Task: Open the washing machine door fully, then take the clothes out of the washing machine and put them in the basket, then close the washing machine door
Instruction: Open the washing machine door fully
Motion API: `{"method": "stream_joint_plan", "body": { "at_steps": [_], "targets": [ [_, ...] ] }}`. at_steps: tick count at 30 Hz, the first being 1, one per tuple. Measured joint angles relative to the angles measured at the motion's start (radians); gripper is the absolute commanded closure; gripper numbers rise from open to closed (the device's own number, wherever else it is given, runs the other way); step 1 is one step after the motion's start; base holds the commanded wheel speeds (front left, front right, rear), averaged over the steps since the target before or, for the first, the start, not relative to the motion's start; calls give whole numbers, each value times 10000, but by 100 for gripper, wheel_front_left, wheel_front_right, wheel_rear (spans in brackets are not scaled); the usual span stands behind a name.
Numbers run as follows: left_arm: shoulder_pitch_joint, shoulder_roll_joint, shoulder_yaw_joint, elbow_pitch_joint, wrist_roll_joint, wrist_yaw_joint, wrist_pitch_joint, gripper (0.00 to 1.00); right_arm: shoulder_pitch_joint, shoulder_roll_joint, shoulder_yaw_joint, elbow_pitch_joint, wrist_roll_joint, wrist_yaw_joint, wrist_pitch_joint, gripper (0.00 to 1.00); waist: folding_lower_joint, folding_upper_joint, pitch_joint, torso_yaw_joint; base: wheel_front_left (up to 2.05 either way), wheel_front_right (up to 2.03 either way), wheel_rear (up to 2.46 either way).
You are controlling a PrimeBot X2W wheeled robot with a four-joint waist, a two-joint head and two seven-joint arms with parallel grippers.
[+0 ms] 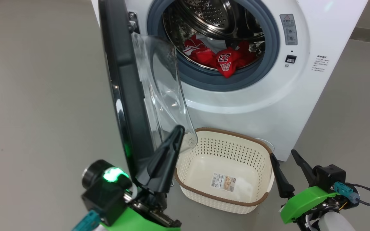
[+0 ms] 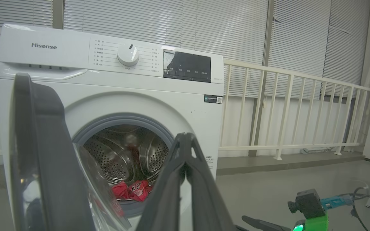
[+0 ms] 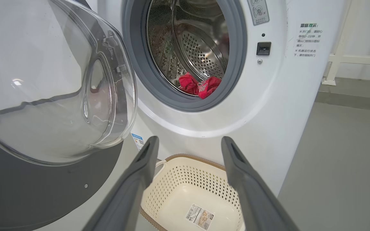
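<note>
while the door (image 1: 124,80) stands edge-on, open floor (image 1: 37,96) lies left of it.

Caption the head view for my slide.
Washing machine door open, red clothes in the drum, basket waiting below; left gripper shut by the door, right gripper open.

I read "Hisense" on the top panel of the washing machine (image 2: 146,96), and a white 23 on the clothes (image 1: 225,59) inside it.

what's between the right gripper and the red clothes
The basket and the washer's white front with its grey door seal, in the right wrist view.
</note>
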Motion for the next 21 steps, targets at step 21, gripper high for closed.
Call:
{"method": "stream_joint_plan", "body": {
  "at_steps": [21],
  "targets": [
    [431,347,-263,1891,293,1081,943,100,-1,0,46,61,178,0,2,0,0,0,118,-134,0,0,0]
  ]
}}
